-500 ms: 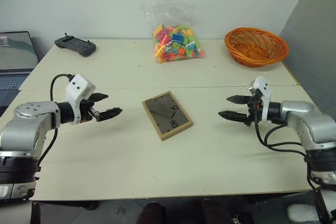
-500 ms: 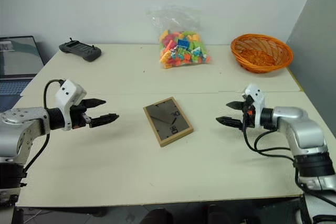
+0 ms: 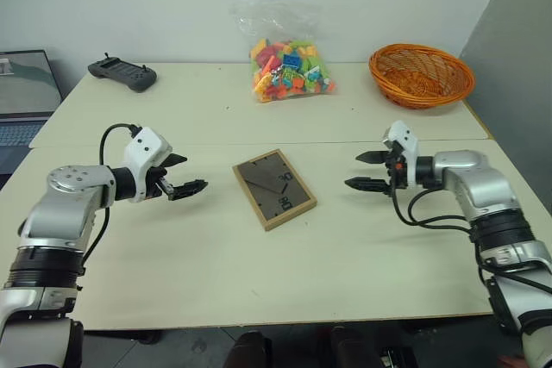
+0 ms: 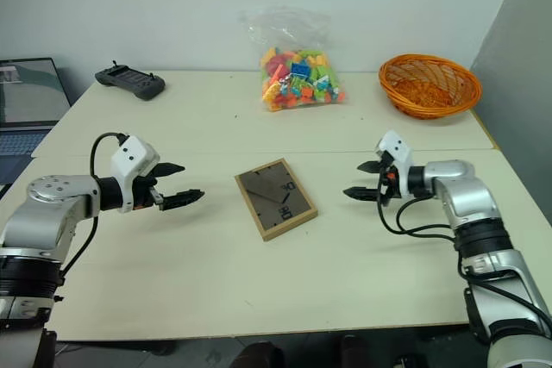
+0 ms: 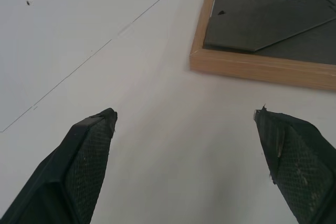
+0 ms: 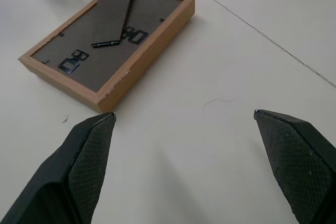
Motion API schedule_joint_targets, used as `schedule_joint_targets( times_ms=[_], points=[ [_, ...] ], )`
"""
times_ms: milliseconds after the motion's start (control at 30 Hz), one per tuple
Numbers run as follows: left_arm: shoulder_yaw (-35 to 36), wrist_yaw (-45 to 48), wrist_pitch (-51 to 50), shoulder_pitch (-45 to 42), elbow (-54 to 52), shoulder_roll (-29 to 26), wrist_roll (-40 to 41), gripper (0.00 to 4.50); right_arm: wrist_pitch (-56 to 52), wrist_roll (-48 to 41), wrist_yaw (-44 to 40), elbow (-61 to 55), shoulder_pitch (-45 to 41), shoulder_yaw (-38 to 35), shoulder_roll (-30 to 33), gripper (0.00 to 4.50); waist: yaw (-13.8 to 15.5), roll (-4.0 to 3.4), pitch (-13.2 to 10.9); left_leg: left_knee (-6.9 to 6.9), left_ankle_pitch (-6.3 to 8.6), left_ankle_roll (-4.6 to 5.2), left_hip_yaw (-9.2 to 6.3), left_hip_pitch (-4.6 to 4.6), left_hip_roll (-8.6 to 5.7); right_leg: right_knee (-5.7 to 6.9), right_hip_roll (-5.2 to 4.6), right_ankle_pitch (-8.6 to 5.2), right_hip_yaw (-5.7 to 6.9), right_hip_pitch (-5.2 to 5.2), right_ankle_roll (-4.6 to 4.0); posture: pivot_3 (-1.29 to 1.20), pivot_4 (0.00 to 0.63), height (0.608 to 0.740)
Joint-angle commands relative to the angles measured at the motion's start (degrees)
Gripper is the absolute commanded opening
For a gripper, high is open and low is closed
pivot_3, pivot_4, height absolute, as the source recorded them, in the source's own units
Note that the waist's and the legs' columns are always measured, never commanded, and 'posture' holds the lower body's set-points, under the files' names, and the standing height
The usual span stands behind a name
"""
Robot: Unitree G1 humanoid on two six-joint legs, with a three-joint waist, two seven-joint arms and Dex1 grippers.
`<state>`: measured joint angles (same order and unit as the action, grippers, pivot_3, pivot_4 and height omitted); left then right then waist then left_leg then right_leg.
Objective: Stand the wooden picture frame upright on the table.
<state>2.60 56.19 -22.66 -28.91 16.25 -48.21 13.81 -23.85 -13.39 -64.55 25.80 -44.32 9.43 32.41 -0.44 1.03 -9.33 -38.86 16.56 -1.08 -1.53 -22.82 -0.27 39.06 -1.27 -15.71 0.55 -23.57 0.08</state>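
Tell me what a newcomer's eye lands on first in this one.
The wooden picture frame lies flat, back panel up, in the middle of the table, with the open left gripper and open right gripper on either side of it, neither touching it. At the table's far edge sit a clear bag of bright toy bricks and, to its right, an orange wicker basket.

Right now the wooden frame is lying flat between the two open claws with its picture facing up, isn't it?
Not quite. The wooden picture frame lies flat between the open left gripper and right gripper, but face down: the right wrist view shows its dark back panel and stand on top.
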Motion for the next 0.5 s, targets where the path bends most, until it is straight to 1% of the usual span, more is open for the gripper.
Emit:
schedule_joint_targets(
  times_ms=[33, 67, 167, 300, 333, 367, 400, 433, 467, 500],
  points=[
    [-0.5, -2.3, 2.6, -2.2, 2.7, 2.0, -2.1, 3.48, 5.3, 3.9, 2.8, 3.8, -2.3, 1.1, -2.4, 3.44, 0.0, 0.00, 0.0, -0.01, 0.00, 0.00, 0.01, 0.01, 0.00, 0.00, 0.00, 0.00, 0.00, 0.00, 0.00, 0.00, 0.150, 0.740],
    [-1.5, -2.5, 3.4, -2.8, 3.7, 2.7, -3.2, 3.20, 5.9, 4.5, 3.7, 5.0, -2.6, 1.3, -3.4, 3.12, 0.0, 0.00, 0.0, -0.02, 0.00, 0.00, 0.01, -0.01, -0.01, 0.00, 0.00, 0.00, 0.01, 0.00, 0.00, 0.00, 0.150, 0.740],
    [-3.8, -3.7, 5.5, -5.5, 7.6, 5.5, -5.7, 2.64, 8.0, 7.2, 6.7, 8.3, -3.2, 2.4, -6.3, 2.42, 0.2, 0.00, 0.0, -0.03, -0.01, -0.02, 0.00, -0.02, -0.02, 0.01, -0.02, 0.00, 0.01, -0.02, 0.00, 0.00, 0.150, 0.740],
    [-5.8, -4.8, 8.3, -9.6, 13.3, 9.2, -8.2, 1.75, 11.6, 9.8, 9.1, 10.6, -3.3, 3.5, -9.8, 1.44, 0.2, 0.01, 0.0, -0.06, -0.02, -0.04, 0.01, -0.02, -0.04, 0.03, -0.02, 0.01, 0.02, -0.01, 0.00, 0.00, 0.150, 0.740],
    [-6.4, -4.8, 9.4, -10.3, 14.8, 9.7, -8.9, 1.64, 11.8, 9.8, 9.1, 10.6, -3.1, 3.6, -10.5, 1.29, 0.2, 0.01, 0.0, -0.07, -0.04, -0.06, 0.02, -0.02, -0.04, 0.02, -0.02, 0.01, -0.01, -0.02, 0.00, 0.00, 0.150, 0.740],
    [-6.7, -4.8, 10.3, -10.8, 15.9, 10.0, -9.5, 1.38, 11.8, 9.9, 9.0, 10.7, -3.1, 3.6, -11.0, 1.05, 0.1, 0.01, 0.0, -0.07, -0.06, -0.10, 0.02, -0.03, -0.04, 0.02, -0.02, 0.01, -0.01, -0.02, 0.00, 0.00, 0.150, 0.740],
    [-7.1, -4.4, 10.6, -11.3, 16.8, 10.8, -9.6, 1.22, 11.6, 10.0, 9.2, 10.1, -2.6, 3.8, -11.9, 0.84, -0.1, 0.01, 0.0, -0.06, -0.08, -0.13, 0.02, -0.02, -0.03, 0.02, -0.02, 0.01, -0.01, -0.02, 0.00, 0.00, 0.150, 0.740],
    [-7.6, -4.1, 11.1, -11.6, 17.5, 11.4, -9.8, 0.99, 11.4, 10.1, 9.2, 9.3, -2.1, 4.0, -12.6, 0.54, -0.1, 0.01, 0.0, -0.06, -0.10, -0.16, 0.03, -0.02, -0.03, 0.02, -0.02, 0.01, -0.01, -0.03, 0.00, 0.00, 0.150, 0.740],
    [-8.2, -3.8, 11.7, -11.9, 18.0, 11.9, -10.3, 0.85, 10.8, 9.9, 9.1, 8.1, -1.7, 4.2, -13.3, 0.41, -0.2, 0.01, 0.0, -0.06, -0.10, -0.17, 0.02, -0.02, -0.03, 0.02, -0.02, 0.01, -0.01, -0.03, 0.00, 0.00, 0.150, 0.740],
    [-8.6, -3.5, 12.1, -12.1, 18.5, 12.4, -10.7, 0.64, 10.0, 9.7, 8.9, 6.7, -1.3, 4.4, -14.0, 0.17, -0.3, 0.01, 0.0, -0.06, -0.10, -0.17, 0.02, -0.02, -0.03, 0.02, -0.02, 0.01, -0.03, -0.03, 0.00, 0.00, 0.150, 0.740]
  ],
)
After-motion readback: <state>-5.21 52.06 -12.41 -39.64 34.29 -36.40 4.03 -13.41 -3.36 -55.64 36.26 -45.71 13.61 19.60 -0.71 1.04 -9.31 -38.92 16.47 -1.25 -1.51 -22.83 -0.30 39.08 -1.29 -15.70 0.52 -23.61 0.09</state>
